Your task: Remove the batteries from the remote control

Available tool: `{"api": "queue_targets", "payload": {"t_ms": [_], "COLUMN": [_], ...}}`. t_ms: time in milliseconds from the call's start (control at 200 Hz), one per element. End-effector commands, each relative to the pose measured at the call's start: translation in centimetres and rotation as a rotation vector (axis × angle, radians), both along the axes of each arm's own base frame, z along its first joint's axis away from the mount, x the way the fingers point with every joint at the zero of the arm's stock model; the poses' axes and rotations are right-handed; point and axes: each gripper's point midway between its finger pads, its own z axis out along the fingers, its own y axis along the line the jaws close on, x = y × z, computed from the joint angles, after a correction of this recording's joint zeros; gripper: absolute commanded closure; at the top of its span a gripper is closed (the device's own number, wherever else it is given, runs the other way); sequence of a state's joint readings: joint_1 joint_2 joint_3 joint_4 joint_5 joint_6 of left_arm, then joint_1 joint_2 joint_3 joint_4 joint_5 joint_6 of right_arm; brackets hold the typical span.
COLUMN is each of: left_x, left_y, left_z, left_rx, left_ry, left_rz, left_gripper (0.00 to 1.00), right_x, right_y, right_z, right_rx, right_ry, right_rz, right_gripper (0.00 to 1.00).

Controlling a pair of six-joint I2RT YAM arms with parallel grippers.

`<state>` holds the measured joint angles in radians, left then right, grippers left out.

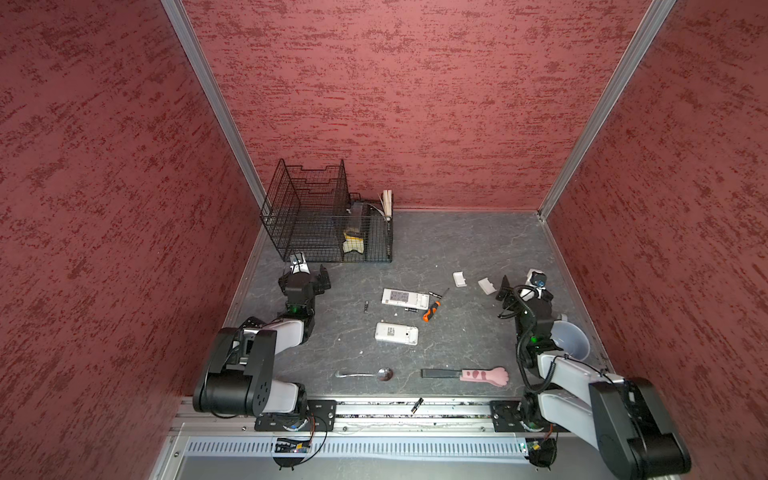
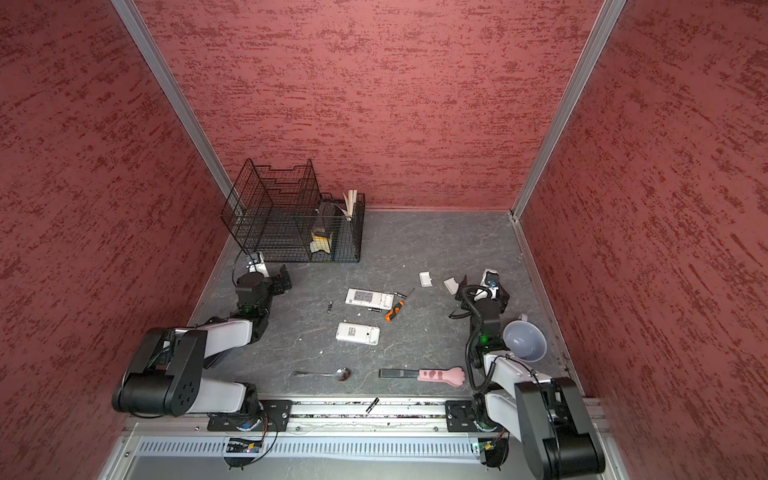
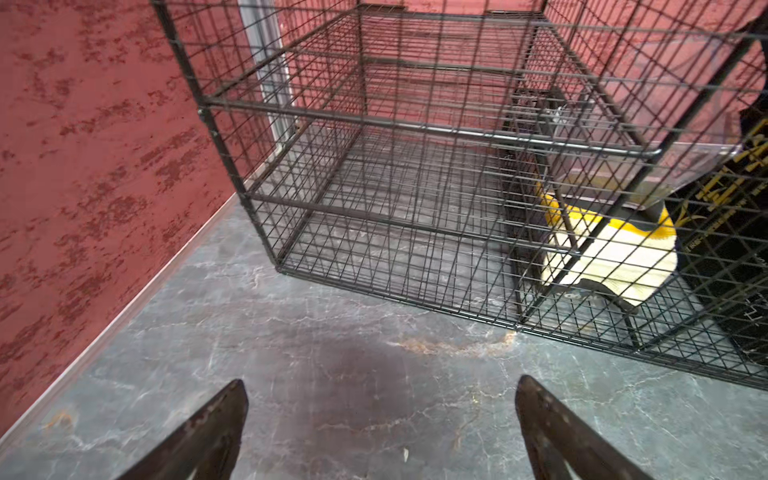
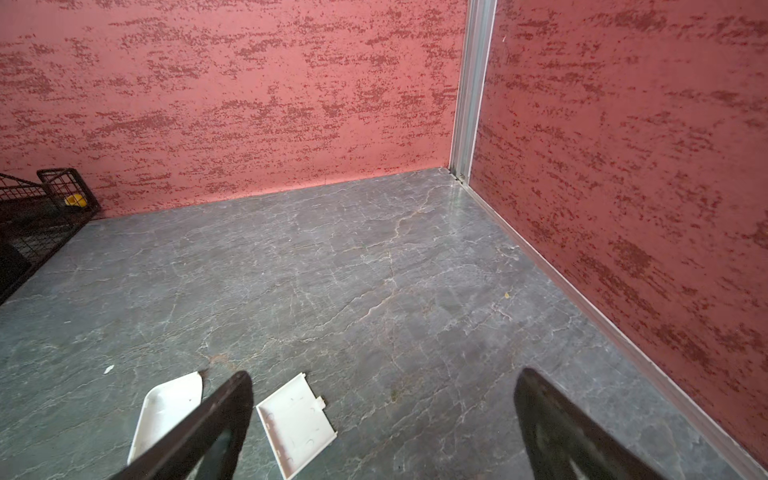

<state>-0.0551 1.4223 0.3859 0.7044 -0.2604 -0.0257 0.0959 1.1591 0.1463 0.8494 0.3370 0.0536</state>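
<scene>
Black slim cylindrical batteries (image 1: 366,306) lie on the grey marbled bench (image 1: 457,249) at nine and three o'clock of the white rectangular remote control (image 1: 405,298); left fingers (image 3: 199,436) and right fingers (image 4: 557,432) gape empty, so unloading seems done bar checking.

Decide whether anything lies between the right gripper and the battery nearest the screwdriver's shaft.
Yes. A white cover lies just beside the right gripper, and the screwdriver shaft crosses right before the battery. Both lie flat, so reaching over them looks possible.
</scene>
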Motion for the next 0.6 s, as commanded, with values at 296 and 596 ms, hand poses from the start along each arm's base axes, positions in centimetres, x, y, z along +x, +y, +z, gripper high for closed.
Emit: {"api": "queue_targets", "payload": {"t_ms": [296,596], "left_x": [0.7,1.0], "left_y": [-1.1,-0.7], "left_z": [1.1,0.1], "left_rx": [0.006,-0.003], "left_ry": [-0.109,-0.100], "left_rz": [-0.096,-0.082], "left_gripper": [0.01,0.00], "right_x": [2.7,2.8], "right_y": [-2.4,-2.8], "right_z": [2.1,0.4], "right_rx": [0.023,0.050], "right_ry": [-0.158,-0.161], "right_rz": [-0.030,-0.006], "right_gripper": [0.01,0.01]}}
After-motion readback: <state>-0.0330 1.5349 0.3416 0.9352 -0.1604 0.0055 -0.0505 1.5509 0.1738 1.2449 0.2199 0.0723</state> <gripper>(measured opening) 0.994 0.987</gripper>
